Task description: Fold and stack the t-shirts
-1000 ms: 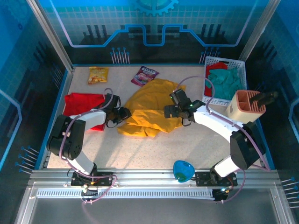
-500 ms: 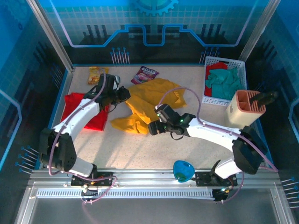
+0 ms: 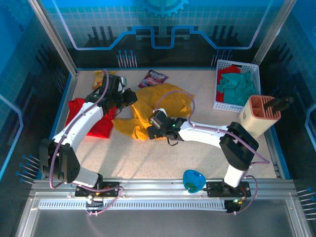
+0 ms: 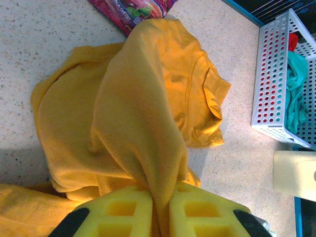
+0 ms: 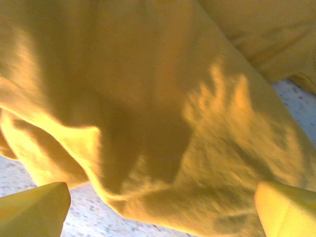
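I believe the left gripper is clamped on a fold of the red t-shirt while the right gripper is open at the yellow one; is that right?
Not quite. The left wrist view shows the left gripper clamped on a fold of the yellow t-shirt, not the red t-shirt. The right gripper is indeed open at the yellow one.

purple snack packet (image 3: 153, 78) at the back, white holey basket (image 3: 237, 63) with teal cloth (image 3: 238, 89) far right, peachy caddy (image 3: 260, 112) beside it

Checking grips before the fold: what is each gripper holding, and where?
Left gripper pinches a bunched fold of the yellow t-shirt; right gripper is open, holding nothing.
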